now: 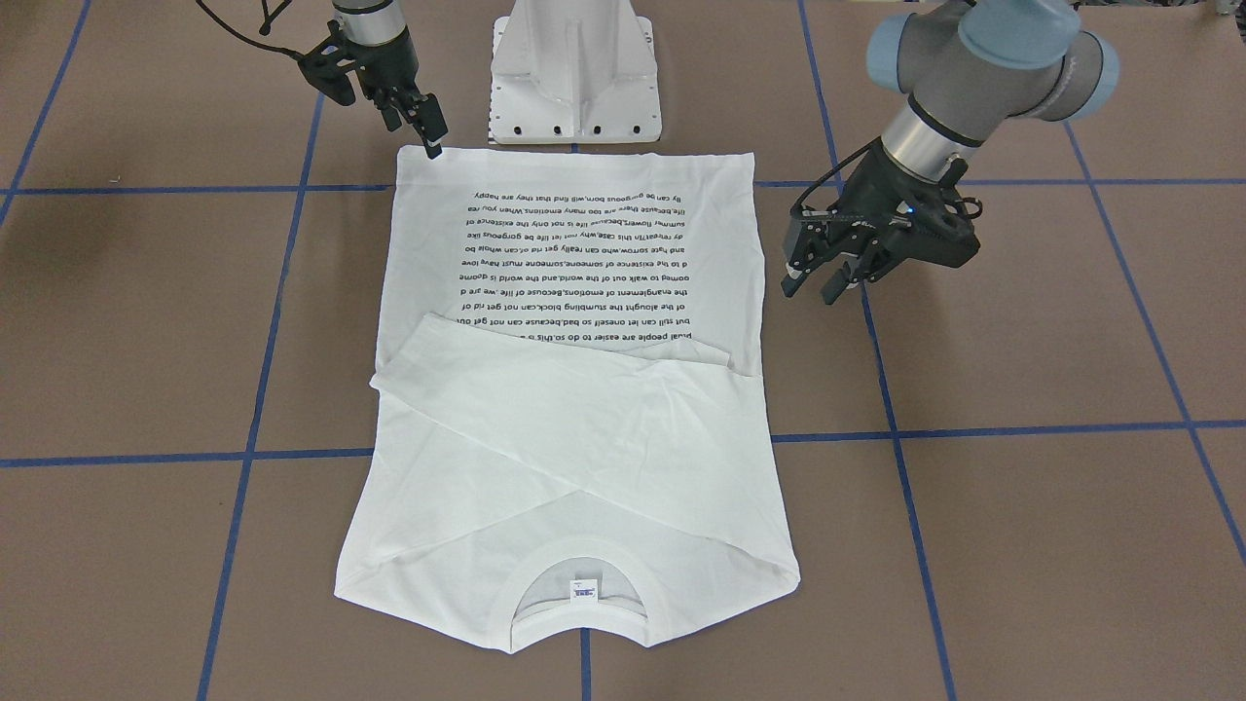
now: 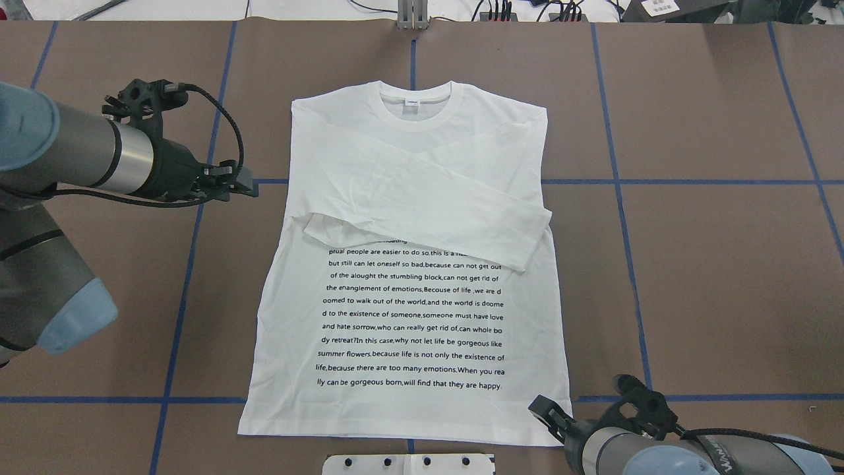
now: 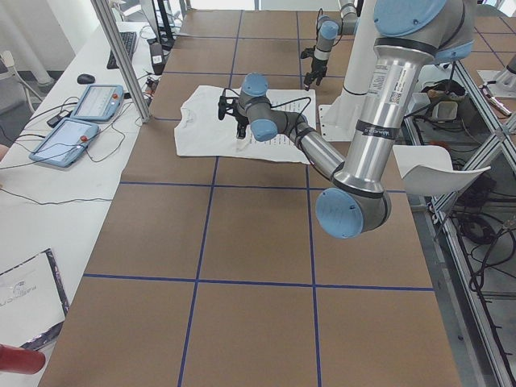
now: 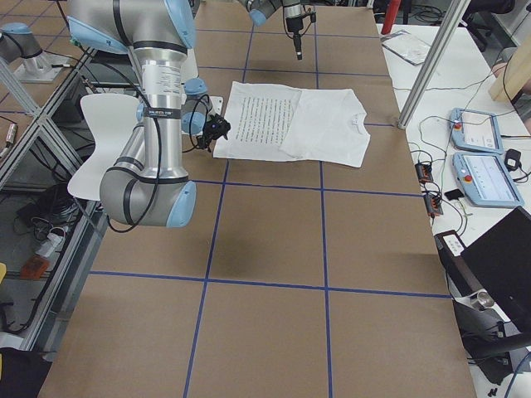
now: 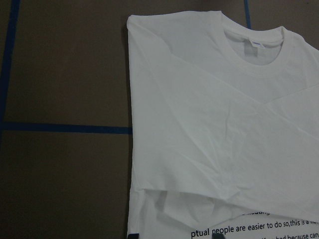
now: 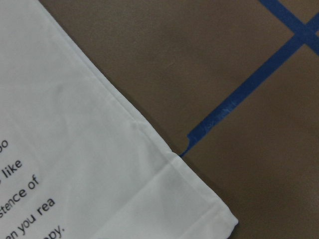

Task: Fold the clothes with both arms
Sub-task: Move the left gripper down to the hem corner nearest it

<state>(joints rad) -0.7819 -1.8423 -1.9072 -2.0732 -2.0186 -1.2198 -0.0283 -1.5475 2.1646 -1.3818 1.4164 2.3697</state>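
- Collar (image 1: pixel 574 623) end of the T-shirt (image 1: pixel 584 458) sits nearest us in the front view, label (image 1: pixel 582 588) showing. The hem end lies over by the robot's base.
- right gripper (image 1: pixel 425 131): hangs tip-down right over the hem corner (image 6: pixel 209 209) on its own side. Its jaws are wide apart, and the wrist cam shows that corner lying flat on the table, so nothing is pinched yet.
- left gripper (image 1: pixel 820 282): fingers apart, holding nothing. It hovers off the shirt's side edge w/ bare table between, approx level w/ the folded sleeves (image 1: pixel 545 389).
- Both sleeves are crossed over the chest and cover the top of the printed text (image 1: pixel 584 263). The body lies flat, print up, so we judge the sleeve step done and a hem-to-collar fold next.
- Why these poses, as we read it: the right one is lined up on a corner because a corner pinch gives control of the whole hem. The left one prob. has to reach the opposite hem corner so both lift together.
- Risk, in our view: lifting one corner alone would skew the cloth and pull the sleeves loose.
- Further out: brown table (image 1: pixel 1022 545) w/ blue tape lines (image 1: pixel 973 428), and the white pedestal (image 1: pixel 574 68) just behind the hem.
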